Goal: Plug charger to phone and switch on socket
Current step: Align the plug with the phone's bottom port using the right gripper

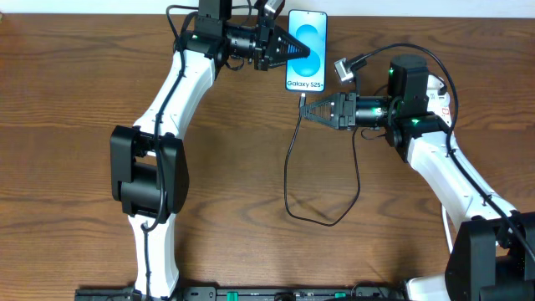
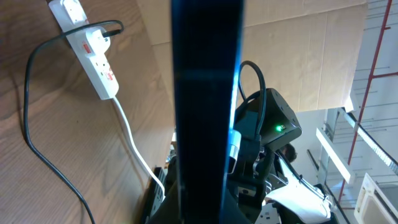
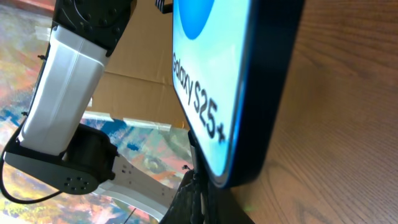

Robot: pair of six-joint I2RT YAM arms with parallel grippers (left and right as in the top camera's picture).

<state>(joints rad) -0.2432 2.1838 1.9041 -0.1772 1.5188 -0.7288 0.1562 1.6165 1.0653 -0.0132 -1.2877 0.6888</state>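
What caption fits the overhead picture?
Left gripper grips the phone; right gripper holds the charger at its bottom edge.

"What's around, apart from the job stuff?"
"Brown wood-grain table point(image 1: 75, 75). Cardboard sheets point(image 2: 298, 56) stood up behind it."
"Anything past that?"
"Thin red pipe point(image 2: 368, 68) w/ cross bars, beyond the cardboard. Also a blotchy blue-orange surface point(image 3: 18, 56), can't tell what."
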